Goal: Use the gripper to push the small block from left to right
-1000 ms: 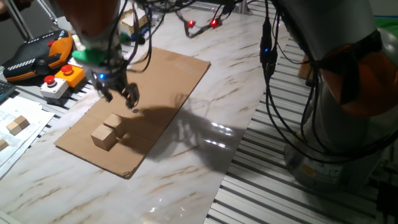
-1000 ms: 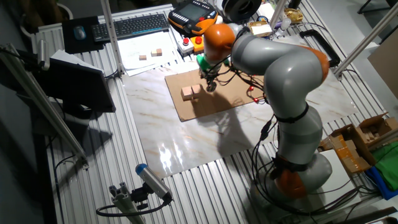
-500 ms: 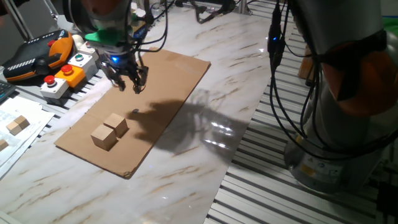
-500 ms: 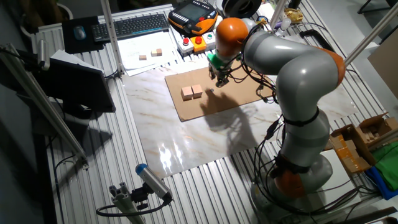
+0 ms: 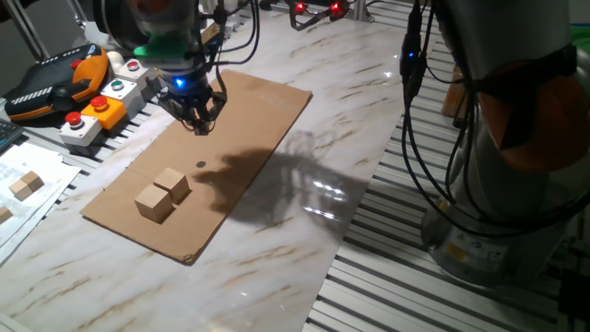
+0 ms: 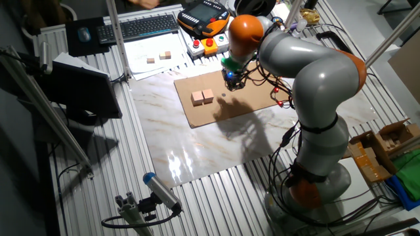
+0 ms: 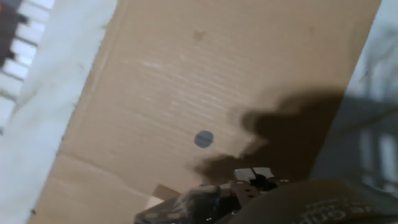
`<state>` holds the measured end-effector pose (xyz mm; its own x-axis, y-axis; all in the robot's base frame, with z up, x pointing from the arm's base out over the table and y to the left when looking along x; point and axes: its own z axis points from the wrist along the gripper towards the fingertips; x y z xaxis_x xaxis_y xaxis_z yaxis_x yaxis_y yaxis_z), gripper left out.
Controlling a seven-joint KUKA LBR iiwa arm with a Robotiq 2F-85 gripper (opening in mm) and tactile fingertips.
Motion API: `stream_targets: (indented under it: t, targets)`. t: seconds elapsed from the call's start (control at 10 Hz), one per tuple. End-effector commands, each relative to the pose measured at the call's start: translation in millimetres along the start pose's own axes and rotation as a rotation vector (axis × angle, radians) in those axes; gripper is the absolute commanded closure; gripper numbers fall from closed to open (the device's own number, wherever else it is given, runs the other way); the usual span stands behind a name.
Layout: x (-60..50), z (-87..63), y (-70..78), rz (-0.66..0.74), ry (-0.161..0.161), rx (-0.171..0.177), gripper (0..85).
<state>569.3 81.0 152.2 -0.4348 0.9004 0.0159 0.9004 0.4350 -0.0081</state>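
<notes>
Since our tool hangs above the cardboard sheet, fingers drawn nearly together and gripping nothing, we judge it poised for a push; the small block sits on that sheet, touching another block.

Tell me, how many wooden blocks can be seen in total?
4. Two touch on the cardboard sheet: one block, another block. Two lie on the paper: block, block. More may be hidden.
</notes>
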Motion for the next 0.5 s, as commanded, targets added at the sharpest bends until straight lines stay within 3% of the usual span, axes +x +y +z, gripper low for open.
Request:
stream_targets:
  t: [0.0,0.4]
  targets:
    - [-1.1,-2.4,-3.8,-0.233,0.012,0.011,84.0]
    - [-2.4,-5.2,-9.1,-0.468,-0.004,0.066,84.0]
